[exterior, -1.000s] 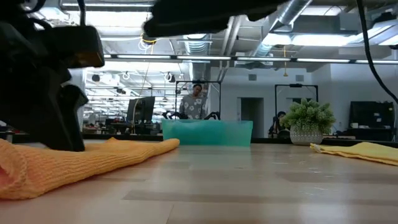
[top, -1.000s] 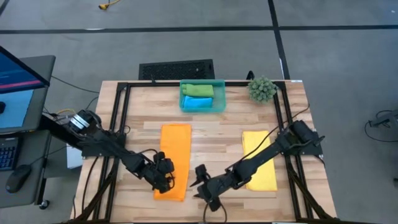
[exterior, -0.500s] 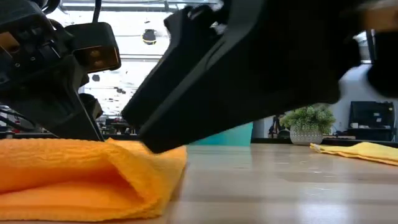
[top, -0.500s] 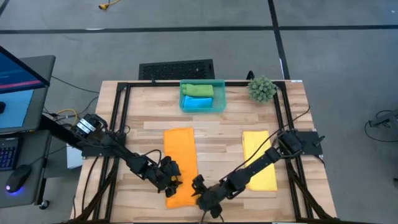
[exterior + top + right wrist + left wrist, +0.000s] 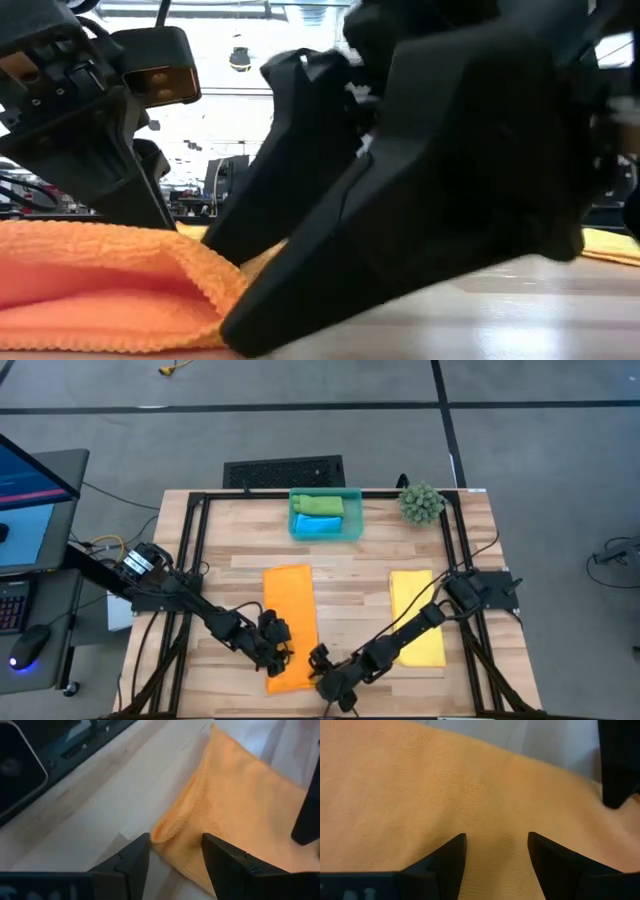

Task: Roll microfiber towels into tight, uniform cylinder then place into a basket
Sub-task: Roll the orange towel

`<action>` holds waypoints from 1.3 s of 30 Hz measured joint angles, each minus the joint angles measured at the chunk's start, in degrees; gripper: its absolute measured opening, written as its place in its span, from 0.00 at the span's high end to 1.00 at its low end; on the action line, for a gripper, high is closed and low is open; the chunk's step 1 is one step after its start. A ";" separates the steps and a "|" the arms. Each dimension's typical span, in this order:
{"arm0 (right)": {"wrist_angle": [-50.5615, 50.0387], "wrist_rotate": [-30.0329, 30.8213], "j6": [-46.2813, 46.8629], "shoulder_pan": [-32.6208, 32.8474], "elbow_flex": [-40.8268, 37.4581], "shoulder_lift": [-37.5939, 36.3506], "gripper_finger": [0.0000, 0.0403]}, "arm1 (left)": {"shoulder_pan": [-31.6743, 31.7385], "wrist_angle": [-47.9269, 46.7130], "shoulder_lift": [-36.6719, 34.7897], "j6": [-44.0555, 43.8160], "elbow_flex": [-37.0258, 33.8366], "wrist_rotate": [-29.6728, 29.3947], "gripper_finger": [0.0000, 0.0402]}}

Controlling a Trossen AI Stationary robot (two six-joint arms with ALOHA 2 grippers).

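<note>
An orange towel lies lengthwise on the table, and its near end is doubled over into a thick fold. My left gripper comes slanting from the table's left and is open over that folded end. My right gripper comes slanting from the right. It is open and low at the towel's near right corner, which lies between its fingertips. A yellow towel lies flat to the right. The teal basket at the far edge holds a green roll and a blue roll. My left gripper has its open fingertips on the top layer of the orange towel's folded near end, slanting down from the table's left. The cloth spans the gap between them and lies on the table. My right gripper straddles the folded corner; I cannot tell whether it touches the cloth.
A spiky green plant ball stands at the far right, beside the basket. A black frame rims the table. Bare wood lies between the orange and yellow towels. A desk with a monitor stands off the table's left.
My right gripper has come down to the orange towel's near right corner. My left gripper has shifted a little toward the table's right. The towel has slid slightly rightward, and its near end has bunched up into a thicker fold.
</note>
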 joint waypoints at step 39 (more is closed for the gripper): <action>1.20 -2.62 18.62 0.72 -0.28 -2.84 0.99 | 1.25 -24.17 -9.49 1.16 -0.88 -16.42 0.49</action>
